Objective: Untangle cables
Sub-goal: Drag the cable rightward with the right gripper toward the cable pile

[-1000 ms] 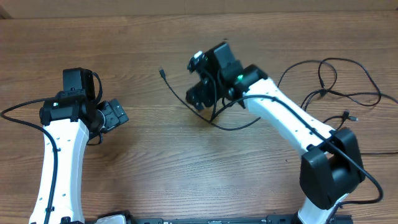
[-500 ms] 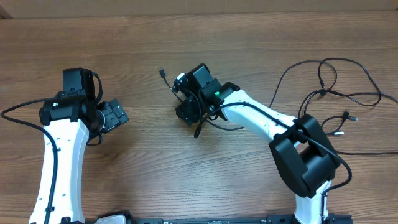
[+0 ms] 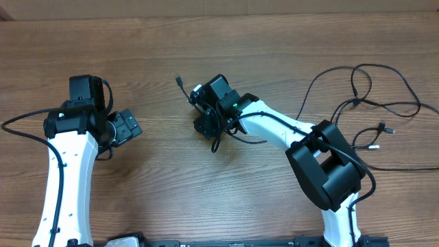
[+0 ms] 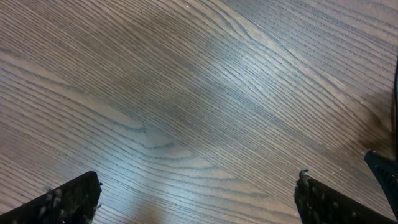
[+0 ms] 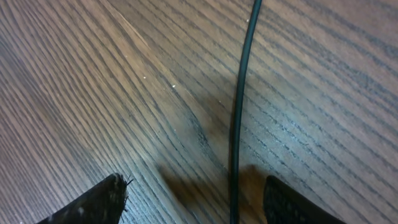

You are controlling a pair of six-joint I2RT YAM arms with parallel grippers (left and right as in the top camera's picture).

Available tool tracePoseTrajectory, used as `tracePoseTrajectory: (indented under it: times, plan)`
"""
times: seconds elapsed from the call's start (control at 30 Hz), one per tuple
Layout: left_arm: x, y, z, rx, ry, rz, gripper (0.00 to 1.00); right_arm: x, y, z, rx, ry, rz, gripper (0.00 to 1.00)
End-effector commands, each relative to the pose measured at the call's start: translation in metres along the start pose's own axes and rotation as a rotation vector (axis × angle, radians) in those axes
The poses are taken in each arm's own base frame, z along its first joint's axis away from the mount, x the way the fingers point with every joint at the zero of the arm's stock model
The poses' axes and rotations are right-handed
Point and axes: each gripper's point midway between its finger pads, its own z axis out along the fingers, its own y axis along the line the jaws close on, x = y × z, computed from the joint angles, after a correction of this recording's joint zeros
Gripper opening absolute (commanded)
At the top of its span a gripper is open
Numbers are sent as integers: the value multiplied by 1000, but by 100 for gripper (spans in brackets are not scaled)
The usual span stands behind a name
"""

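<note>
The right arm [image 3: 274, 129] has swung left and folded in, so its elbow now sits nearer the table's middle than a second ago. The right gripper [image 3: 208, 126] has moved left and down toward the wood, and the cable [image 5: 239, 106] now runs between its parted fingers.

My right gripper [image 3: 208, 125] is over a cable strand [image 3: 179, 81]; loose cables [image 3: 356, 103] lie right of it, my left gripper [image 3: 125, 127] well left.
</note>
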Motion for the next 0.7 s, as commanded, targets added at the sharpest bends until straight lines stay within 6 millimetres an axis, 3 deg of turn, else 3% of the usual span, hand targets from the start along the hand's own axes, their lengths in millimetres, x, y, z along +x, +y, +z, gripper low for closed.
tracePoseTrajectory:
  times: [0.0,0.2,0.43,0.53,0.67]
  plan:
    - [-4,-1,-4,9,-8,13,100,9,-2,8,7,25,5,68]
    - [-4,-1,-4,9,-8,13,100,20,-2,15,3,63,17,64]
    - [-4,-1,-4,9,-8,13,100,35,-6,13,29,122,54,33]
    - [-4,-1,-4,9,-8,13,100,50,-15,10,97,183,125,14]
    - [-4,-1,-4,9,-9,13,100,71,-19,5,131,271,143,4]
